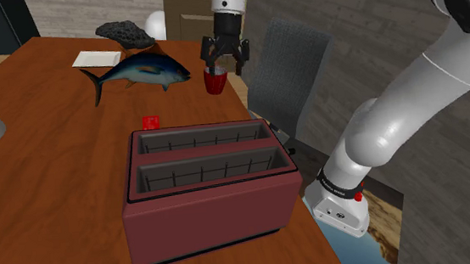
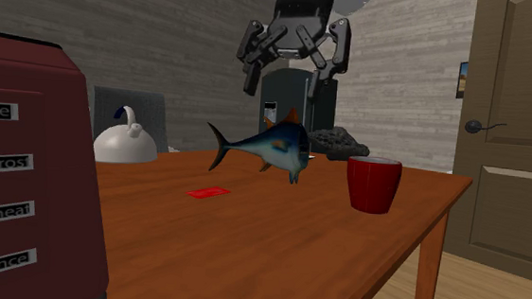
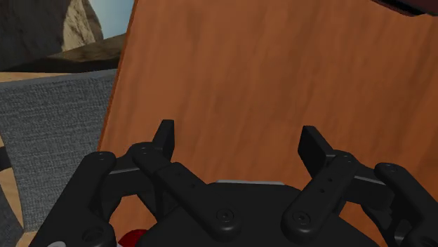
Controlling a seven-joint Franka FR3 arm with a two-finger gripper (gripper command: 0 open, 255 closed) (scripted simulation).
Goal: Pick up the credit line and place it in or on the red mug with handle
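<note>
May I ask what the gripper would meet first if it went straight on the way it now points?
Most likely bare table: in the wrist view wood lies between the gripper's open fingers. The mug sits close beside that line, so a rim touch seems possible.

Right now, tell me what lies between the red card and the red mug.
Nothing: the shoulder view shows bare table between red card and red mug; the fish figure stands off that line.
</note>
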